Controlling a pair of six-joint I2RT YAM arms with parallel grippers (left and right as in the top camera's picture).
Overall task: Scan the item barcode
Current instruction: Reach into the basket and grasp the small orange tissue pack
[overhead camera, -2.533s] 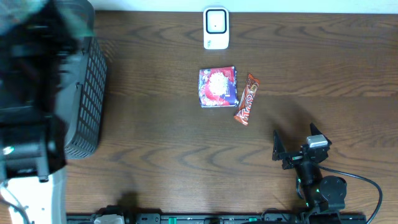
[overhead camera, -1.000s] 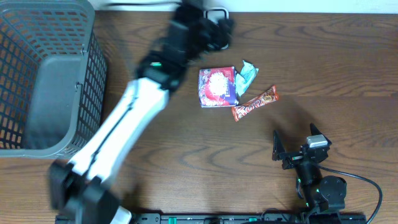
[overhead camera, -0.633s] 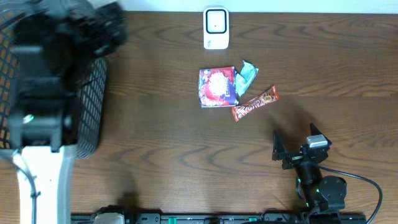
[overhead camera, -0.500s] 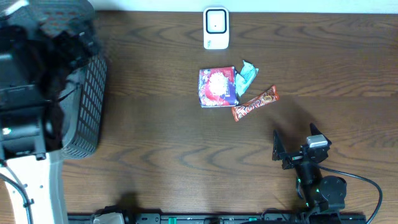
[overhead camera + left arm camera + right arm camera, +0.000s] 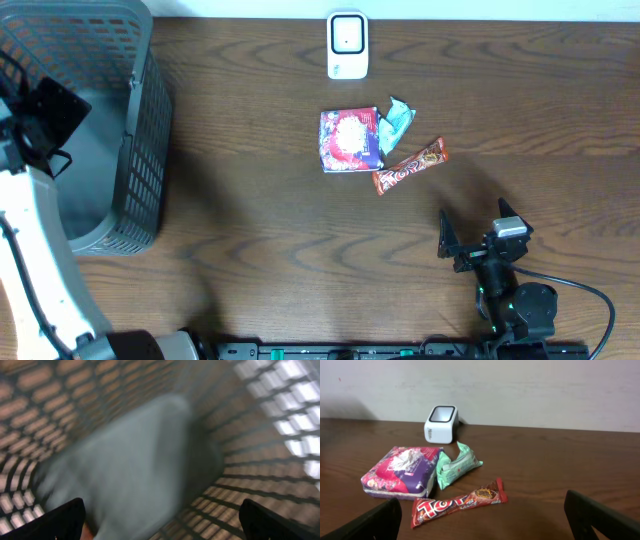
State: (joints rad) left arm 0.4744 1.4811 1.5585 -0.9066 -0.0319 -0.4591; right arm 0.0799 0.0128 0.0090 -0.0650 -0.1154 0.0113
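Red candy bar (image 5: 459, 504), white lettering, crimped ends

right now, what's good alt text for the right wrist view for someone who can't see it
Three snack items lie on a dark wooden table: a pink-purple packet, a green packet beside it, and a red candy bar nearest the camera. A white scanner stands behind them, and the right gripper has its jaws wide open, holding nothing.
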